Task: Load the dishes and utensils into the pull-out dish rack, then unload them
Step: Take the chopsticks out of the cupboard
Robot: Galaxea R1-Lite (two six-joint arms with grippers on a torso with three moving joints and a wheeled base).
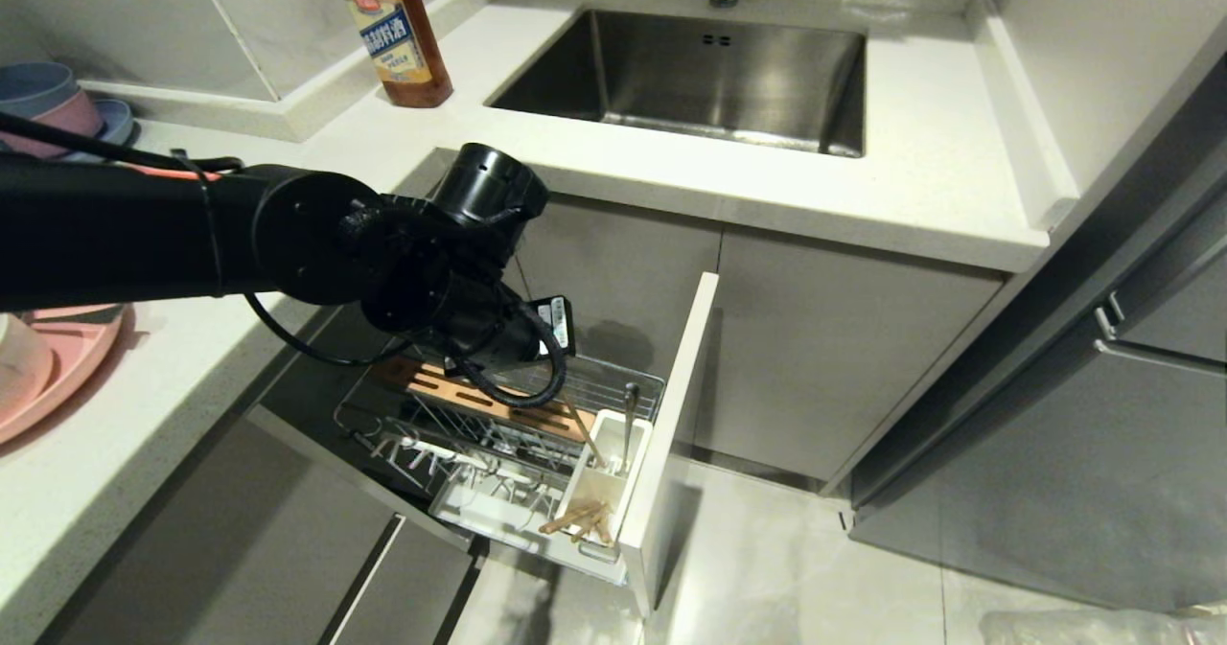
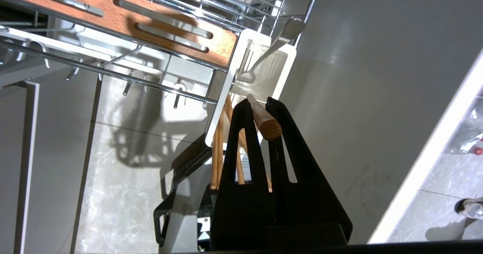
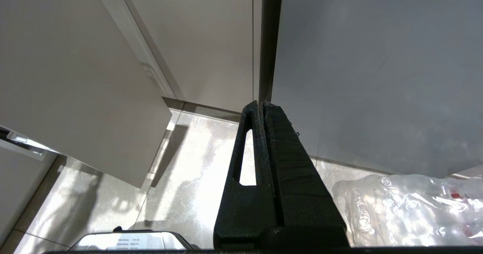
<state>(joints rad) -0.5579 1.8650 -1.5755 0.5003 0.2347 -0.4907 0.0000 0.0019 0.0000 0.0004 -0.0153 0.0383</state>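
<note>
Head view takes in the white counter (image 1: 920, 147) with its steel sink (image 1: 709, 75), and below it the pull-out dish rack (image 1: 498, 434) drawn fully out on its narrow door front (image 1: 676, 415). The pink plate (image 1: 57, 367) and the cream bowl (image 1: 19, 357) sit at the picture's left edge on the counter, so the dishes look already unloaded and the utensils are what remains. Inside the rack the slotted wooden block (image 2: 124, 16) runs along one side, and the white utensil cup (image 2: 260, 69) stands at the corner nearest the door front.

Over that cup hangs the left gripper (image 2: 260, 108), its fingers pinched narrow on the upper end of one chopstick (image 2: 264, 120); more chopsticks (image 2: 219, 144) lean just beside it, their upper ends poking out over the cup's rim. The spoon (image 2: 271, 46) stands in the cup with its handle leaning against the wire rim. The right gripper (image 3: 261, 106) hangs parked near the floor beside the cabinets, fingers pressed together on nothing.

To do this well, I judge the pull should follow the chopstick's own lean, straight out along its length, so it neither snags the cup's slots nor drags its neighbours or the spoon. The grip is near the tip, so it should be carried slowly to the counter.
</note>
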